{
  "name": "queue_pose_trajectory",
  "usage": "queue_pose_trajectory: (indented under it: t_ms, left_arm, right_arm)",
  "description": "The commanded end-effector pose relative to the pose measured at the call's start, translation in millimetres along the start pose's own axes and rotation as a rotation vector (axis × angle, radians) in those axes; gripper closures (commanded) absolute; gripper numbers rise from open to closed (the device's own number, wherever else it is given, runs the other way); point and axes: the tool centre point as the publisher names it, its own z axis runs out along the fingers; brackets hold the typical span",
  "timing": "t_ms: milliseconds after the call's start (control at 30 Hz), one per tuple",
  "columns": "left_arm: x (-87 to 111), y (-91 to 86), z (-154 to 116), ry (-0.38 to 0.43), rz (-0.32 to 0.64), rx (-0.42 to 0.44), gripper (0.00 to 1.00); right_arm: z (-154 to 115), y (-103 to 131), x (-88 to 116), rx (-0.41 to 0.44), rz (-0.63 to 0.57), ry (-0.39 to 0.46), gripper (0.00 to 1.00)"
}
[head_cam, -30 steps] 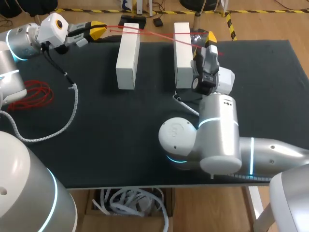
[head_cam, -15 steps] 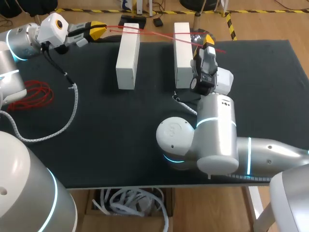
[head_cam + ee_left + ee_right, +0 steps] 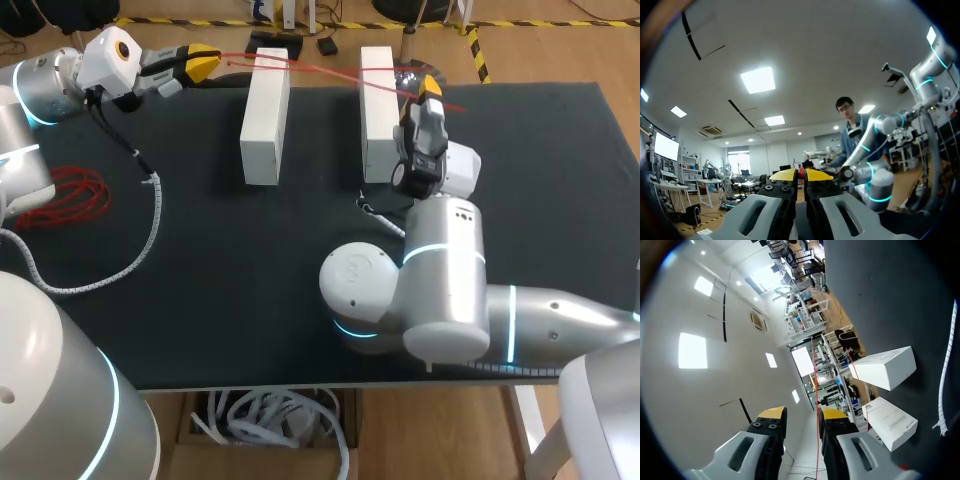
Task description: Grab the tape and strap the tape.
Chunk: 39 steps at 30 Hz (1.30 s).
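A thin red tape (image 3: 320,68) runs across the tops of two white blocks (image 3: 265,115) (image 3: 378,110). It stretches from my left gripper (image 3: 205,62) at the table's far left to past the right-hand block. In the left wrist view, my left gripper (image 3: 801,174) is shut on the tape, and a bit of red shows between its yellow tips. My right gripper (image 3: 430,82) hovers just right of the right-hand block, at the tape's other end. In the right wrist view, the right gripper (image 3: 802,415) has a gap between its fingers. The red tape (image 3: 814,390) passes through that gap, close to one fingertip.
A coil of red tape (image 3: 70,195) lies at the table's left edge. A white spiral cable wrap (image 3: 150,215) curves over the dark mat (image 3: 250,280) on the left. My right arm's elbow (image 3: 420,290) takes up the middle front. The two blocks (image 3: 885,370) (image 3: 890,422) also show beside the right gripper.
My right gripper has stayed beside the right-hand block, and its fingers have drawn closer together around the tape. The left arm has not moved.
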Motion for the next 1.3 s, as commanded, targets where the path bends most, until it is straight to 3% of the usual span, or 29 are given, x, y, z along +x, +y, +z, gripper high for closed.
queue_pose_trajectory:
  t_ms: [33, 233, 800, 933, 1100, 1133, 1300]
  left_arm:
    - [-0.6, 0.8, -0.4, 0.002, 0.000, 0.001, 1.00]
    - [-0.6, 0.8, -0.4, 0.002, 0.000, 0.001, 1.00]
    - [-0.6, 0.8, -0.4, 0.002, 0.000, 0.001, 1.00]
    - [-0.6, 0.8, -0.4, 0.002, 0.000, 0.001, 1.00]
    - [-0.6, 0.8, -0.4, 0.002, 0.000, 0.001, 1.00]
    - [-0.6, 0.8, -0.4, 0.002, 0.000, 0.001, 1.00]
    - [-0.6, 0.8, -0.4, 0.002, 0.000, 0.001, 1.00]
  right_arm:
    - [-1.9, 0.0, 1.4, -0.014, -0.005, -0.004, 0.71]
    - [-1.8, 3.7, 3.6, -0.023, -0.010, -0.001, 0.76]
    - [3.3, 7.9, 3.6, -0.021, -0.030, -0.004, 0.74]
    - [4.2, 9.0, 3.8, -0.021, -0.031, -0.005, 0.78]
    - [4.7, 9.7, 3.6, -0.018, -0.031, -0.008, 0.92]
    - [4.9, 10.3, 3.4, -0.017, -0.032, -0.008, 1.00]
    - [6.4, 13.3, 3.3, -0.014, -0.038, -0.015, 1.00]
